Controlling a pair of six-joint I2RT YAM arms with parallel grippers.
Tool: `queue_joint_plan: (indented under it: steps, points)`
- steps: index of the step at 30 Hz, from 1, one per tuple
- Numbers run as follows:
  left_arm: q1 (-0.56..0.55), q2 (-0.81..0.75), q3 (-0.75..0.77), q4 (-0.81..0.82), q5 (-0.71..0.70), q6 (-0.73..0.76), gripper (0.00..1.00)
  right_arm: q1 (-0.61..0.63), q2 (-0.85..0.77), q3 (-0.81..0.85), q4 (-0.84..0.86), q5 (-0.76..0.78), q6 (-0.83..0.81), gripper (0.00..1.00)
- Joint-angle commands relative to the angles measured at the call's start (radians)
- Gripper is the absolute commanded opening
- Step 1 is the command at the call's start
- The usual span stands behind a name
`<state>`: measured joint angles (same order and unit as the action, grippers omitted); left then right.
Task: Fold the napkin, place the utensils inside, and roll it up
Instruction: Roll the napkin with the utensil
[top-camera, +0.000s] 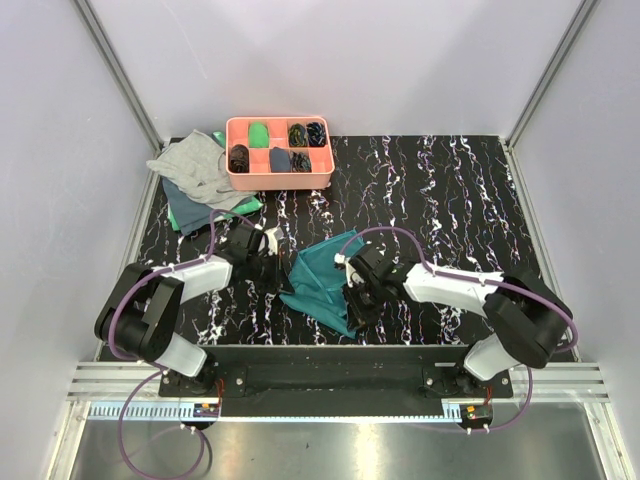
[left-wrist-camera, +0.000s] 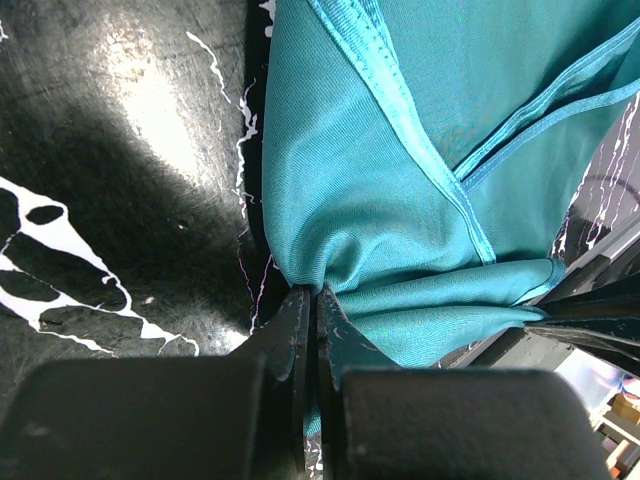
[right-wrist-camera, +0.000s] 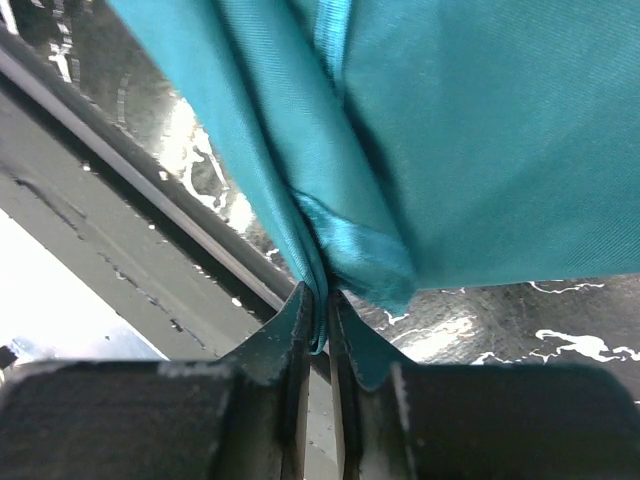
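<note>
The left gripper (left-wrist-camera: 316, 300) and right gripper (right-wrist-camera: 318, 300) are each pinching the napkin (top-camera: 318, 282), jaws closed on its bunched hem, near the front edge of the tabletop (top-camera: 450, 190). The cloth is draping limp and light, so hemmed corners are likely offering the surest hold.

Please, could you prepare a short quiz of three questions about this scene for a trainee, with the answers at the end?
1. True or false: the left fingers and the right fingers are each shut on the teal napkin.
2. Where does the pink tray stand? A) on the far left part of the table; B) at the near right corner; C) under the napkin.
3. Fill the gap: the top cloth just left of the tray is light ____.
Key: 1 true; 2 A; 3 grey.
</note>
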<state>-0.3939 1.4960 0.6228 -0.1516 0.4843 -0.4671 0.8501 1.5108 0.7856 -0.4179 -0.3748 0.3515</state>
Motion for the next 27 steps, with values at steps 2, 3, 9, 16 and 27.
queue_joint_plan:
  steps: [2,3,9,16,27]
  points:
    - [-0.002,-0.002,0.032,-0.023,-0.036,0.028,0.0,-0.04,0.032,0.009,-0.041,0.03,-0.023,0.17]
    - [-0.002,-0.003,0.032,-0.022,-0.036,0.027,0.0,-0.046,0.038,0.01,-0.041,0.025,-0.022,0.16]
    - [-0.003,-0.003,0.034,-0.023,-0.029,0.025,0.0,-0.056,0.043,0.067,-0.094,0.036,-0.031,0.24]
    - [-0.003,0.017,0.072,-0.08,-0.021,0.025,0.0,0.015,-0.208,0.185,-0.119,0.189,-0.106,0.5]
    - [-0.003,0.036,0.092,-0.106,-0.023,0.03,0.0,0.127,-0.126,0.095,0.328,0.367,-0.091,1.0]
